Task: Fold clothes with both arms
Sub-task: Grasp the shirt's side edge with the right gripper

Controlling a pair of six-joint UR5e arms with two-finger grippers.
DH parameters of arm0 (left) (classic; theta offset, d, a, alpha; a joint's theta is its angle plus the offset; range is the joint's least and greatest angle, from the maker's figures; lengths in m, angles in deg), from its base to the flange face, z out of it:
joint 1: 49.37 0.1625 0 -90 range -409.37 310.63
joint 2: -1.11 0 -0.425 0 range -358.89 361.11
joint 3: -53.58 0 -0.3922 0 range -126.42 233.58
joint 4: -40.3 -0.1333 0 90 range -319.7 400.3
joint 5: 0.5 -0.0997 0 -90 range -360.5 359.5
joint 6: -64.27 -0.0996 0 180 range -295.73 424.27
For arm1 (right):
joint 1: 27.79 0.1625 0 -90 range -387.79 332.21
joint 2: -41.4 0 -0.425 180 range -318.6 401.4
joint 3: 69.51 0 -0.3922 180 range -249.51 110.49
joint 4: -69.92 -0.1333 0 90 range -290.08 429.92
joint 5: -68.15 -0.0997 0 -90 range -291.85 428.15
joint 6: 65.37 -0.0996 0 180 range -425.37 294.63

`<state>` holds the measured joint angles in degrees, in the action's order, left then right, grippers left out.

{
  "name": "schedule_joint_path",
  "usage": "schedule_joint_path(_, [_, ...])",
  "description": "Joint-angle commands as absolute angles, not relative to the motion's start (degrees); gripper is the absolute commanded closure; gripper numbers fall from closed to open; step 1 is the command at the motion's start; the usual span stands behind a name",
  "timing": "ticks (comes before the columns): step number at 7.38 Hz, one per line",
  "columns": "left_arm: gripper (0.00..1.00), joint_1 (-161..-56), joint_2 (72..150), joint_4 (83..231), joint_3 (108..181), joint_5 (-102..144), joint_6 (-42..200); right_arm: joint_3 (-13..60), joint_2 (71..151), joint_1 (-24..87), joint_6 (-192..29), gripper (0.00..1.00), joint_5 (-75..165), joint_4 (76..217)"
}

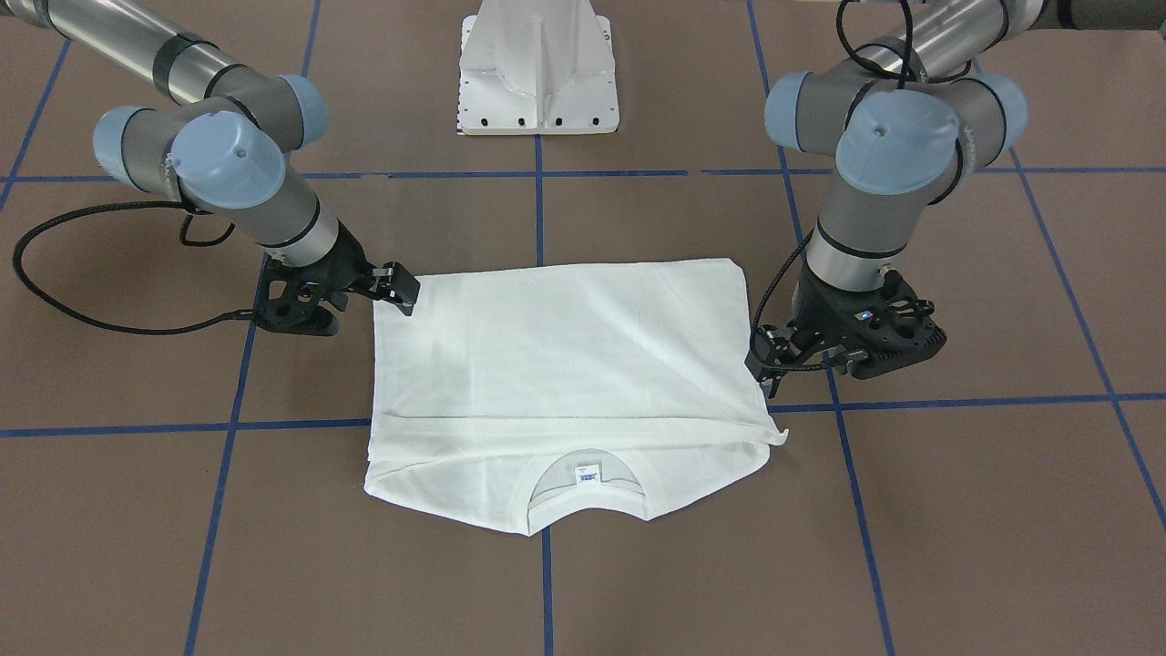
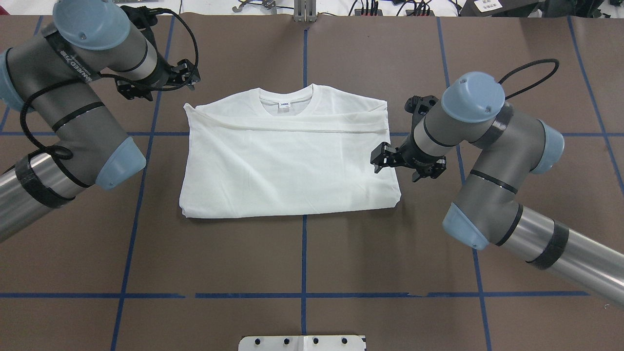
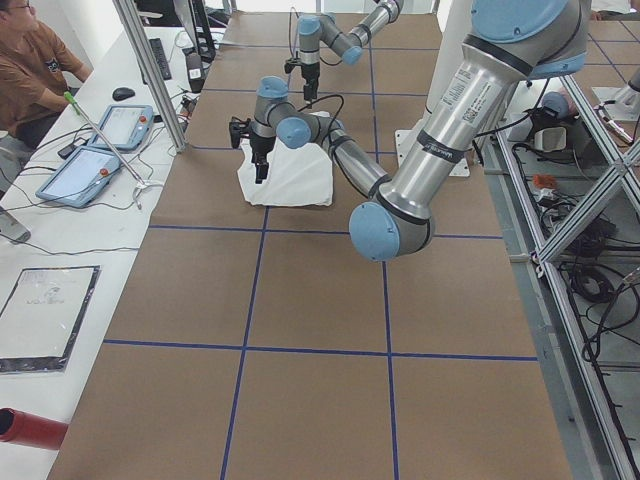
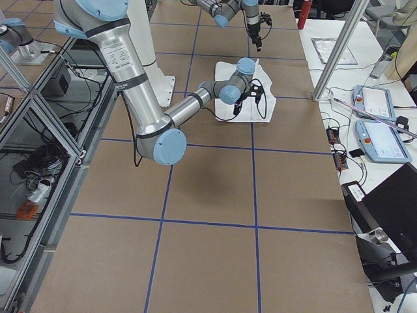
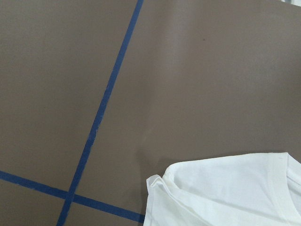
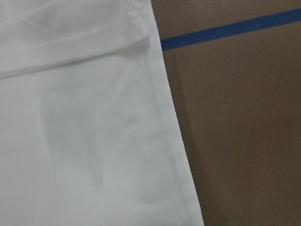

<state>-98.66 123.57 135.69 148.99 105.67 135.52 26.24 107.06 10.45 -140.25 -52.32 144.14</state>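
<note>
A white shirt (image 2: 287, 165) is seen lying flat on a brown bench (image 2: 219, 258) marked with blue tape lines (image 2: 303, 253). It is folded into a rectangle whose long axis runs left to right across the robot. The ribbed collar (image 2: 285, 95) points away from the robot. A small label (image 2: 284, 106) is sewn inside the collar, its print too small to be read. The left tool (image 2: 191, 72) is held just off the far left corner, fingers apparently spread and empty. The right tool (image 2: 378, 158) is at the shirt's right edge, fingers likewise parted, nothing pinched.
</note>
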Motion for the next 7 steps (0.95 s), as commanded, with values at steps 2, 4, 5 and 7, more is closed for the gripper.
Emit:
schedule_joint_path(2, [0.00, -98.6, 123.5, 135.3, 149.7, 104.3, 135.8, 25.9, 107.9, 6.7, -140.9, 0.06, -48.7, 144.4])
schedule_joint_path(4, [0.00, -98.6, 123.3, 135.4, 149.6, 104.3, 136.1, 25.8, 108.0, 6.2, -140.9, 0.17, -48.6, 144.4])
schedule_joint_path(5, [0.00, -98.6, 123.2, 135.4, 149.6, 104.3, 136.1, 25.8, 107.9, 6.2, -140.9, 0.36, -48.7, 144.4])
schedule_joint_path(7, [0.00, -98.5, 123.2, 135.4, 149.6, 104.1, 136.0, 26.4, 107.3, 6.1, -140.9, 0.78, -48.9, 146.8])
